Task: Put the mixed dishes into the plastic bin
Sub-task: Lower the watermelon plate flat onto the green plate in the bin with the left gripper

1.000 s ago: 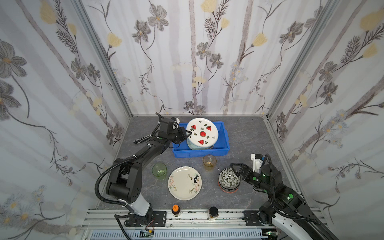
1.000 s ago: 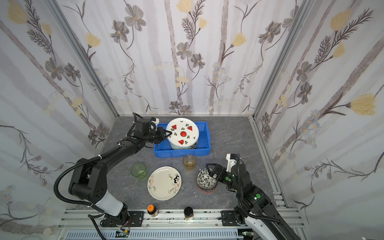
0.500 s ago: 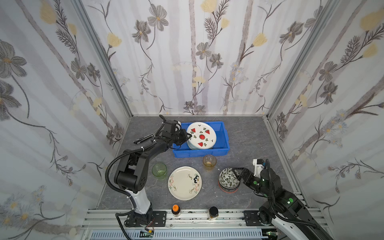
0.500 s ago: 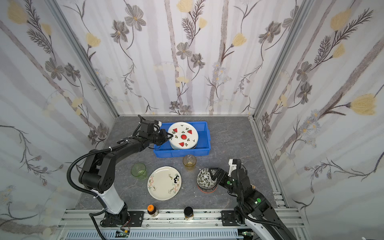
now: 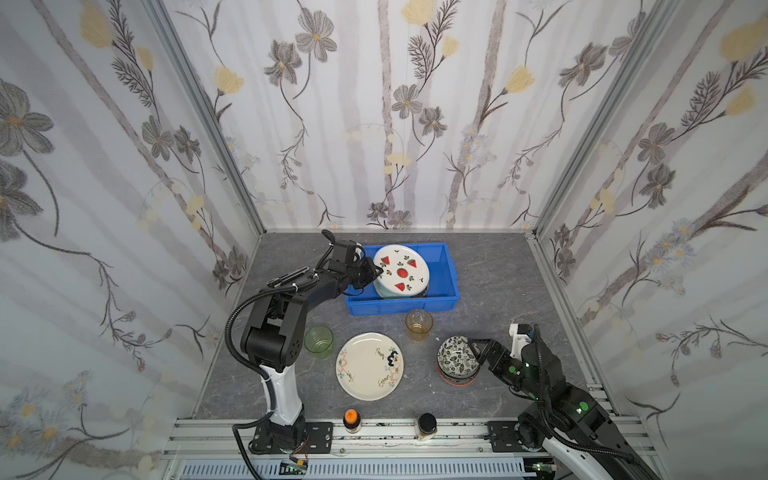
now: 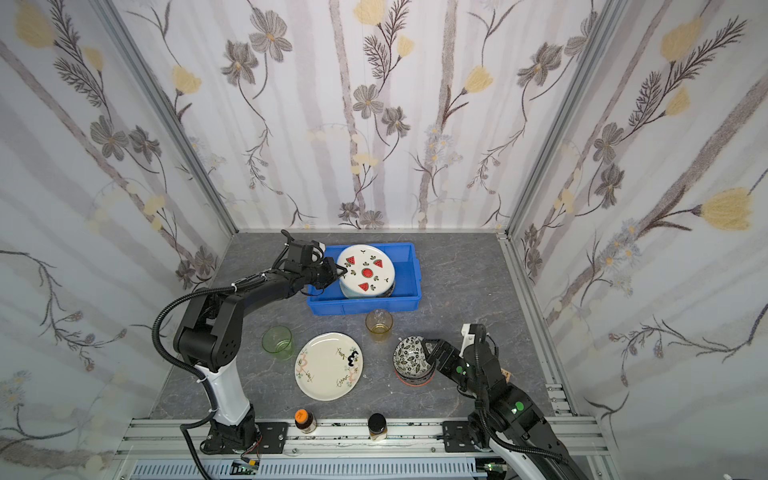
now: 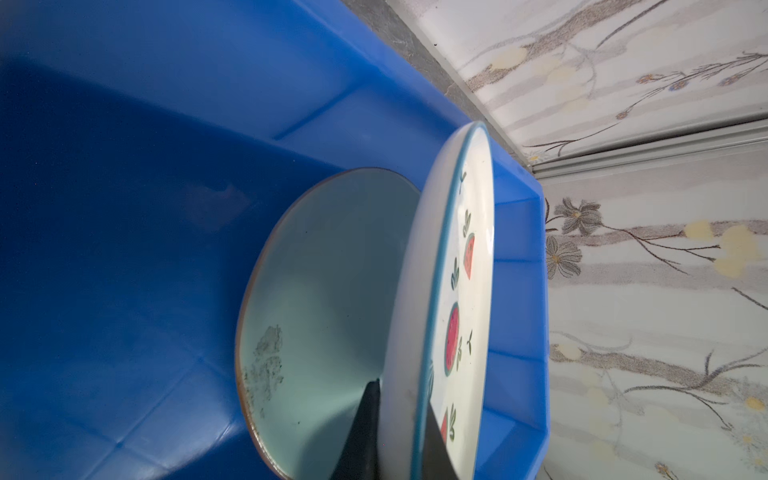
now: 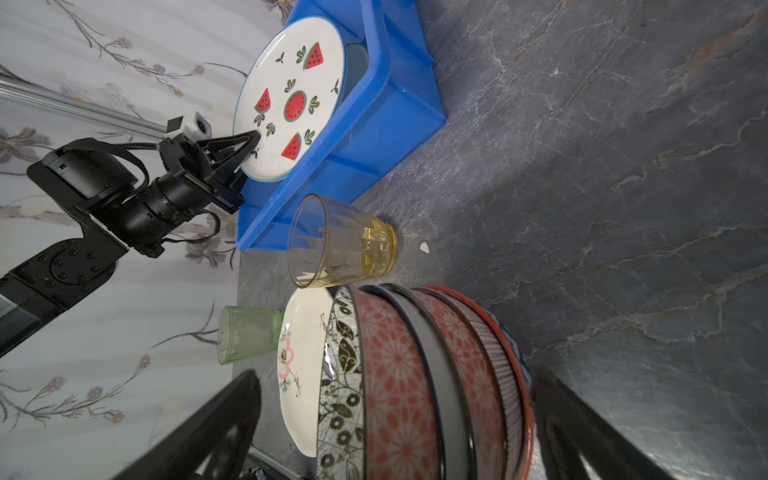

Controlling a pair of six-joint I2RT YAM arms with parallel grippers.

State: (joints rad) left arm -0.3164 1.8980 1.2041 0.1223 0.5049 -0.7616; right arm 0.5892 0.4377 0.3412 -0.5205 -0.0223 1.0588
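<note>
My left gripper (image 5: 376, 271) is shut on the rim of the white watermelon plate (image 5: 401, 272), and holds it tilted over the blue plastic bin (image 5: 399, 305). In the left wrist view a pale green plate (image 7: 332, 270) lies in the bin (image 7: 124, 166) under it. My right gripper (image 5: 478, 353) stands open, one finger on each side of a stack of bowls (image 5: 455, 358) topped by the black-white leaf bowl (image 8: 340, 374). On the table lie a cream plate (image 5: 370, 365), an amber tumbler (image 5: 419, 324) and a green tumbler (image 5: 318, 341).
Two small jars, one with an orange lid (image 5: 351, 417) and one with a black lid (image 5: 427, 424), stand at the front rail. A thin black tool (image 5: 286, 276) lies left of the bin. Flowered walls close in the back and both sides.
The left gripper has brought the watermelon plate a little lower over the bin. The right gripper has moved in closer around the bowl stack.
</note>
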